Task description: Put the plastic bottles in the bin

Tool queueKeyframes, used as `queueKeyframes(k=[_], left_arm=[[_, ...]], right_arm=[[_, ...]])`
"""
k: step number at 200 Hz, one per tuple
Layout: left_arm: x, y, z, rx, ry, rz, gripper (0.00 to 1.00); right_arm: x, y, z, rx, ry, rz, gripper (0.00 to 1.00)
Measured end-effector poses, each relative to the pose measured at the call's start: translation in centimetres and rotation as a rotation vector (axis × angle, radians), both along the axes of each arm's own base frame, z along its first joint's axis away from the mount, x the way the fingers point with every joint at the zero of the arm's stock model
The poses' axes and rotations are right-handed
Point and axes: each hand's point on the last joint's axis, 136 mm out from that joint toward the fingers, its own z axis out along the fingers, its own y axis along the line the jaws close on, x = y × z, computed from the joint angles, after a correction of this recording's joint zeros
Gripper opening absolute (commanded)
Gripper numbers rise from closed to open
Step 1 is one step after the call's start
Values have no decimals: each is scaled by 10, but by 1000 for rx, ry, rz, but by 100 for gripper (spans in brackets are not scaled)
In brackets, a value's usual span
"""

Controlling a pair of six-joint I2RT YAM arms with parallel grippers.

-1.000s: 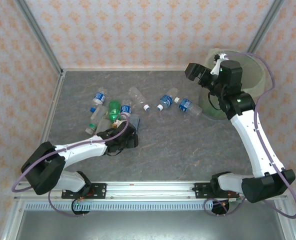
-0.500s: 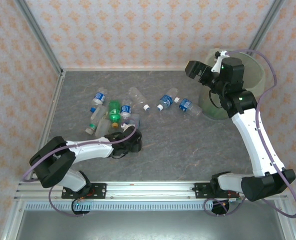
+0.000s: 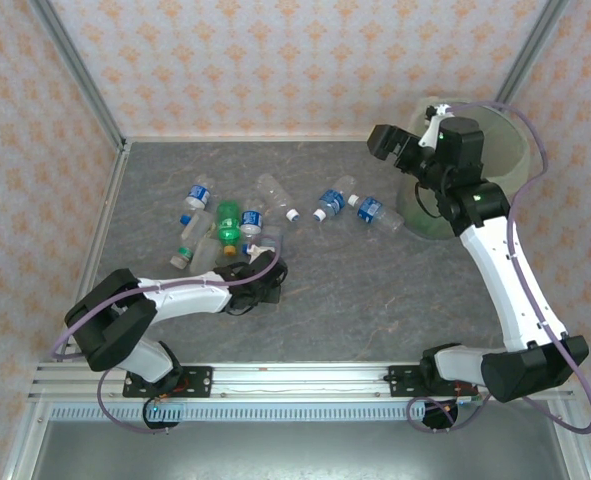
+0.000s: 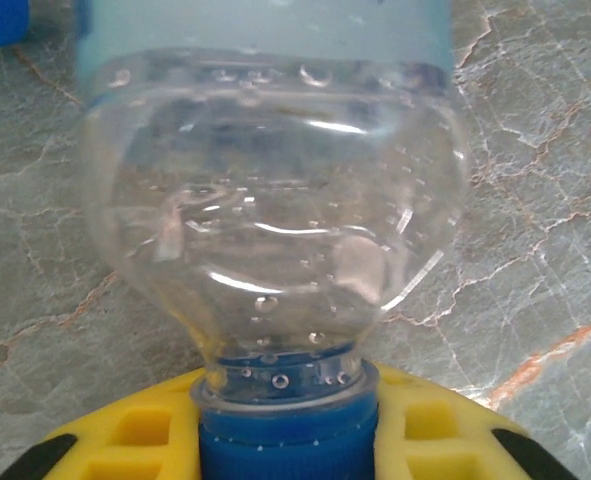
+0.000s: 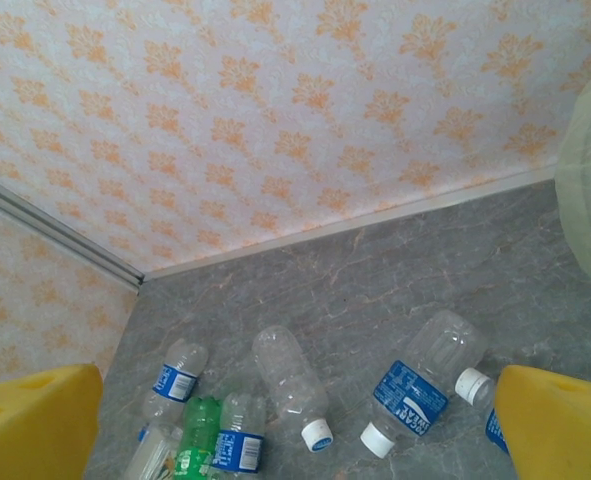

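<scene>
Bottles of plastic (image 3: 215, 235) lie in a loose heap on the left half of the grey marbled table top (image 3: 395, 300), which is hemmed by orange-patterned walls (image 3: 275, 60). A clear blue-labelled plastic bottle (image 3: 197, 193) lies at the back left of the heap, and a green plastic bottle (image 3: 228, 220) just right of it touches a second blue-labelled bottle (image 3: 252, 219). The left arm (image 3: 165, 295) reaches low across the table, elbow bent, with its wrist at the near right edge of the heap. The left gripper (image 4: 287, 430) is clamped on the blue cap of a clear, droplet-beaded plastic bottle (image 4: 275, 200), its yellow fingers (image 4: 140, 430) tight against either side of the cap and the marbled surface close behind. Further right an unlabelled clear bottle with a white cap (image 3: 273, 190) lies alone. Beyond it a white-capped blue-labelled bottle (image 3: 332, 200) and its blue-labelled neighbour (image 3: 373, 211) lie close together near the foot of the bin. The right arm (image 3: 505, 270) stands tall and folds over at the top, so the right gripper (image 3: 383, 142) hangs high beside the bin's left side, its yellow fingers (image 5: 35, 425) spread wide with nothing between them. The large round translucent pale-green plastic bin (image 3: 510, 150) stands in the far right corner. The arm covers part of its mouth, and what lies inside cannot be made out.
</scene>
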Motion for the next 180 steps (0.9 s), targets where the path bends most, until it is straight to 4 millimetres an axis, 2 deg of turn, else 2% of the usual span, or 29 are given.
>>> queueKeyframes(k=[14,28,85,131,158,180], left_arm=[[1,-1,5,-10,-13,-3,18],[3,-3,14,-26,-32,-7,7],[15,-23,68,-147,-155,-30,10],[33,-56,137,-270,-307,-91,10],[43,-75,183,-332,-395,-131,10],[47,-90,217,-384,-453,-173,10]], right_arm=[[0,1,-5,4,13,4,100],[0,2,-5,12,16,9,100],[-3,13,0,53,6,60,100],[-7,30,10,113,-26,155,100],[-13,43,14,139,-37,236,93],[-19,54,10,159,-28,301,90]])
